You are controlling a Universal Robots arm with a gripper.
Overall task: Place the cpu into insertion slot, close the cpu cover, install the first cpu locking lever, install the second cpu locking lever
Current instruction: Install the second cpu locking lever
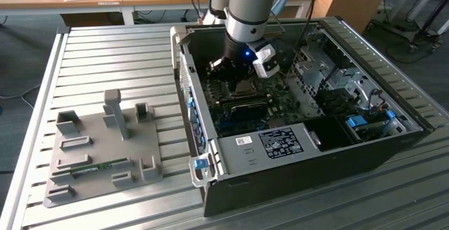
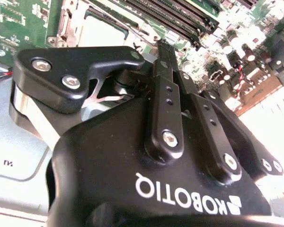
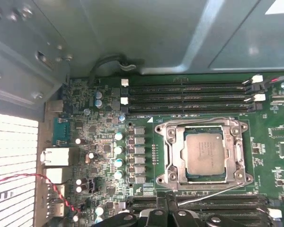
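I see the cpu (image 3: 204,153), a small flat square chip with a silvery-grey metal top, lying in its socket on the green motherboard (image 3: 104,156), just beside the rows of long black memory slots (image 3: 189,97). The cpu cover (image 3: 173,156), a thin square metal frame with a big window, lies flat around the chip, and thin wire levers run along two of its edges. On the socket's other side, small round capacitors stand near.

The black gripper (image 3: 168,208) hangs just beside the socket's edge; in the second wrist view its fingers (image 2: 164,71) are pressed together and hold nothing. In the exterior view the grey-and-blue arm (image 1: 249,9) comes down almost upright into the open dark computer case (image 1: 295,182) on the slatted metal bench (image 1: 105,56), with the case walls close around it.
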